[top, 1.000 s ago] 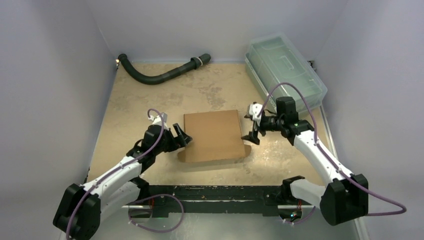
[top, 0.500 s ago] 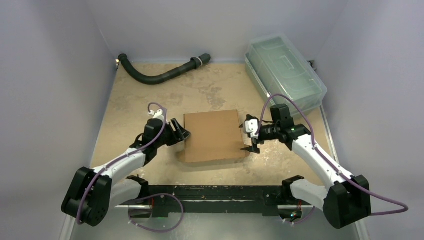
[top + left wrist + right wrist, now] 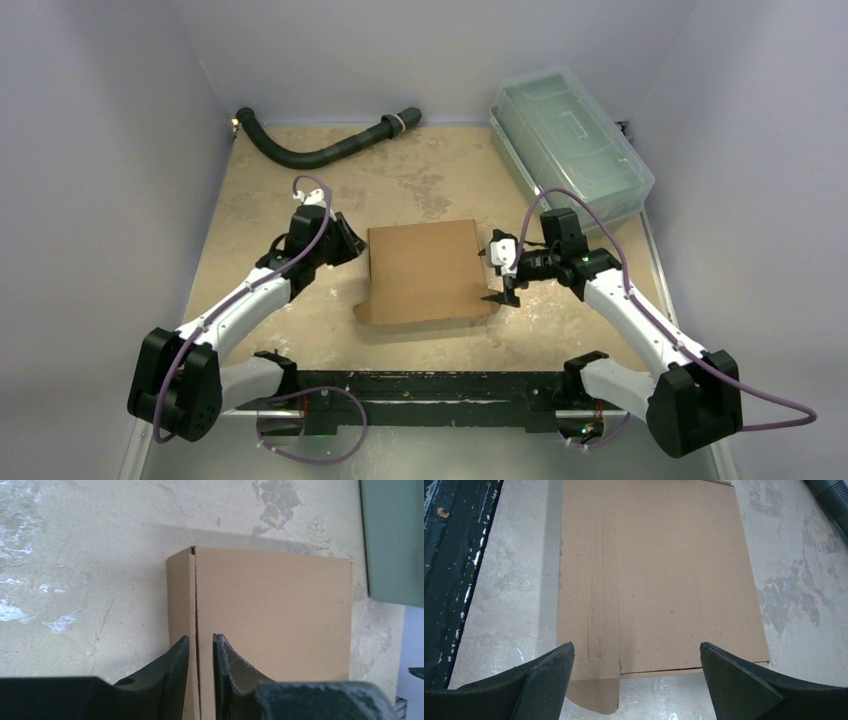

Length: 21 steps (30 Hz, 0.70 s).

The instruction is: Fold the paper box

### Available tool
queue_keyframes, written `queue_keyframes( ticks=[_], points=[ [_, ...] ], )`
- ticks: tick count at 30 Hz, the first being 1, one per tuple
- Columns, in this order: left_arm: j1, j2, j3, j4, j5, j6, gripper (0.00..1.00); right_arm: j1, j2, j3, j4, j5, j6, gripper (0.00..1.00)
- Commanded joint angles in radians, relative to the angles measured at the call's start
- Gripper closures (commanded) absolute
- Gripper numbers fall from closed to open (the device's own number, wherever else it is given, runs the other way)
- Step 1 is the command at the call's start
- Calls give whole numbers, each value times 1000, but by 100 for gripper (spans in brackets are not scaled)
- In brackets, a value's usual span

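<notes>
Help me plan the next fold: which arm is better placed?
Probably left: the left gripper straddles the left crease of the paper box, nearly closed; the right gripper hangs wide open.

Readable text: none — no view is showing any letters, numbers, brands or signs.
paper box (image 3: 425,272): its brown cardboard is showing plain and unprinted in all three views.
plastic bin (image 3: 570,135): its clear lid is showing only moulded shapes — nothing on it is reading as text at this size.
</notes>
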<state>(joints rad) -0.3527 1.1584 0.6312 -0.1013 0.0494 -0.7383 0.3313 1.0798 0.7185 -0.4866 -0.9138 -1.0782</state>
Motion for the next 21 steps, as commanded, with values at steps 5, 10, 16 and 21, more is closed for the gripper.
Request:
queue_keyframes(
  ticks=[5,10,16,21],
  points=[
    [8,110,159,-165,-87,124,82,5,5,12,-3,-8,-6,1],
    [6,183,197,-158,-24,176,83,7,12,14,-8,-5,-6,1],
    [6,210,194,-126,52,189,82,7,28,18,-19,-5,-15,1],
    [6,214,193,-120,71,190,81,9,31,18,-22,-4,-17,1]
  ],
)
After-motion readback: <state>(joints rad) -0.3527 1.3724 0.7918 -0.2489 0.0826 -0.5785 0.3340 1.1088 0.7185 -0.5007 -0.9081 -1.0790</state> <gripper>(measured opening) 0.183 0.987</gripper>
